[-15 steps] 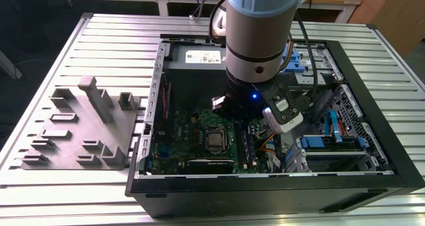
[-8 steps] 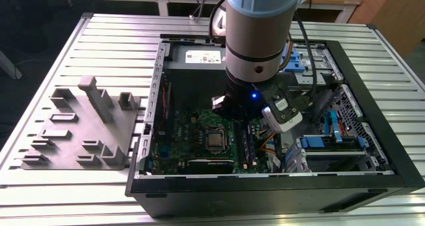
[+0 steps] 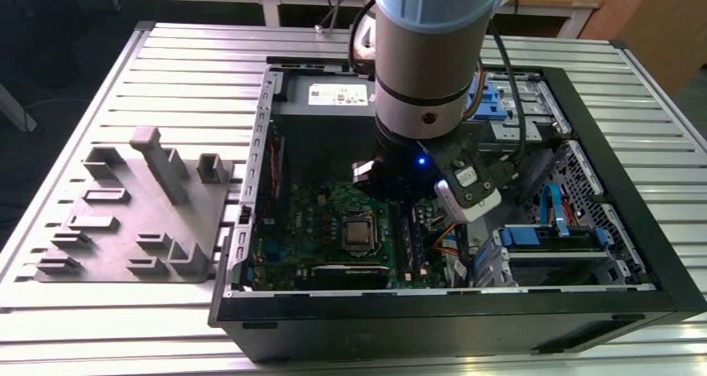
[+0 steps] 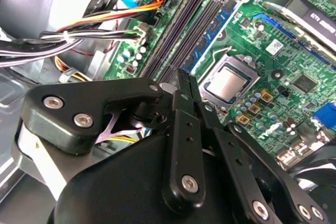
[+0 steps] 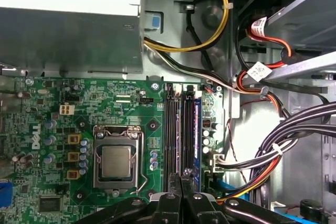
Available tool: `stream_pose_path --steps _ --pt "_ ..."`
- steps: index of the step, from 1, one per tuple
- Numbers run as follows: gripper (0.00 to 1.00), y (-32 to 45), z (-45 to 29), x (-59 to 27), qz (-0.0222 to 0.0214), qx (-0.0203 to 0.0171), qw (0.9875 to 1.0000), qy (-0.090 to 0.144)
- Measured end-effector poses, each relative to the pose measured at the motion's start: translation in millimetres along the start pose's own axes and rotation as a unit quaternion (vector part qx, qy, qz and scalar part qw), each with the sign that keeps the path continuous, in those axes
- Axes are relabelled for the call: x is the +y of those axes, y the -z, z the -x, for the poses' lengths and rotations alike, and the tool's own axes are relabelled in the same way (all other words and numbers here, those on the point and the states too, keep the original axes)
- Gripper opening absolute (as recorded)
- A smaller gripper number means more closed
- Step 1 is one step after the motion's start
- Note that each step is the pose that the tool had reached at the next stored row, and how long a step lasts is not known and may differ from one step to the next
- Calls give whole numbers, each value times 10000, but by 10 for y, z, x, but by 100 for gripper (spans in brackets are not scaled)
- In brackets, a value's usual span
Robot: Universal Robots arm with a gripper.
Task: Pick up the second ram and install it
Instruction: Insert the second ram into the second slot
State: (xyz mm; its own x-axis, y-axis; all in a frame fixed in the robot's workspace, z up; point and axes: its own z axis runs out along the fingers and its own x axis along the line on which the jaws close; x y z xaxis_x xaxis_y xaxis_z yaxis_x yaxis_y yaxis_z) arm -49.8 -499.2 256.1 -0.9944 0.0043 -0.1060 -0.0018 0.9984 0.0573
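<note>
arm [image 3: 431, 53] is reaching down into the open computer case [image 3: 442, 330], which lies flat on the slatted desk [image 3: 199, 53]. in the exterior view the grey plastic tray [image 3: 111, 227] with its upright blocks sits on the desk at about 9 o'clock from the case, well apart from the arm.

the pincer [image 5: 181, 176] is clenched, with its fingertips [image 4: 185, 80] pressed together in both wrist views. it hangs right over the green motherboard [image 5: 52, 93], with the tips at one end of the long black memory slots [image 5: 170, 129]. the ram isn't nipped between the tips but sitting down in one of those slots.

the processor socket [image 5: 116, 161] with its metal lid is just beside the slots, and a fat bundle of black, orange and yellow cables [image 5: 294, 129] runs along their other side. in the exterior view the slots sit at roughly 3 o'clock from the socket, with the arm's wrist right above them.
</note>
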Motion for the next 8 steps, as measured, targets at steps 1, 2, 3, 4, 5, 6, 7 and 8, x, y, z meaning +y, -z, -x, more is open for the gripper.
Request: stream_pose_path --steps 1,2,3,4,5,6,7,8 --pt "8 -4 1 0 0 -1 10000 -6" --pt "8 -9 3 0 0 -1 10000 -7" --pt "8 -15 6 -1 0 -1 10000 -7" --pt "8 -20 10 -1 -1 0 10000 -7" --pt "8 -26 15 -1 -1 -1 10000 -7" --pt "8 -32 19 -2 0 -1 10000 -7" --pt "8 -36 22 -1 -1 0 10000 -7" --pt "8 -38 23 -1 -2 0 10000 -7"
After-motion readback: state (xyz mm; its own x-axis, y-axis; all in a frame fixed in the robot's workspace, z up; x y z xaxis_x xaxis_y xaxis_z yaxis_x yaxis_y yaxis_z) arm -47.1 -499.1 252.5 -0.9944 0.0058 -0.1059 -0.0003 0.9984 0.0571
